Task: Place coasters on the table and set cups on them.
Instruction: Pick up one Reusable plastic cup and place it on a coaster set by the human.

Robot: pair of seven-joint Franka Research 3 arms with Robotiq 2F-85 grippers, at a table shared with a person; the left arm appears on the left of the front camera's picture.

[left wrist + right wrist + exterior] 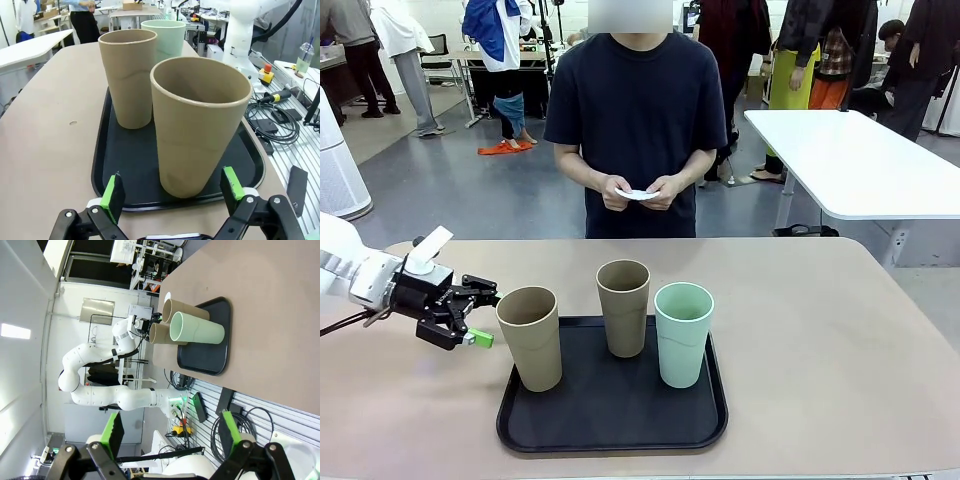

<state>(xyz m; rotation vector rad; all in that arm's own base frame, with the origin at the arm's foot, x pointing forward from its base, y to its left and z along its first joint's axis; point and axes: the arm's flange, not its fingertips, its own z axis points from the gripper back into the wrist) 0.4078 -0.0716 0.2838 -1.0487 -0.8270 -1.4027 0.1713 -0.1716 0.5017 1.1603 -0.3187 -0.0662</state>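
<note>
Green pads of my left gripper [171,177] stand apart, nothing clamped. Just ahead, in line with gap: near tan cup [200,125] on black tray [125,162]. Beyond it: second tan cup [127,75], then mint cup [167,35], same tray. Far past cups: person's hands [665,190] hold white coasters [638,194], count unclear. Table [820,340]: no coaster laid. My right gripper [170,427]: fingers apart, empty, tray well ahead. My judgement: nothing done yet; all coasters and cups left to place.

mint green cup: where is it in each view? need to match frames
Front: mint cup lower centre, rightmost of three.
Left wrist: mint cup top centre, behind both tan cups.
Right wrist: mint cup upper centre, sideways, nearest camera.
Shared landmark: black tray under all three cups.
</note>
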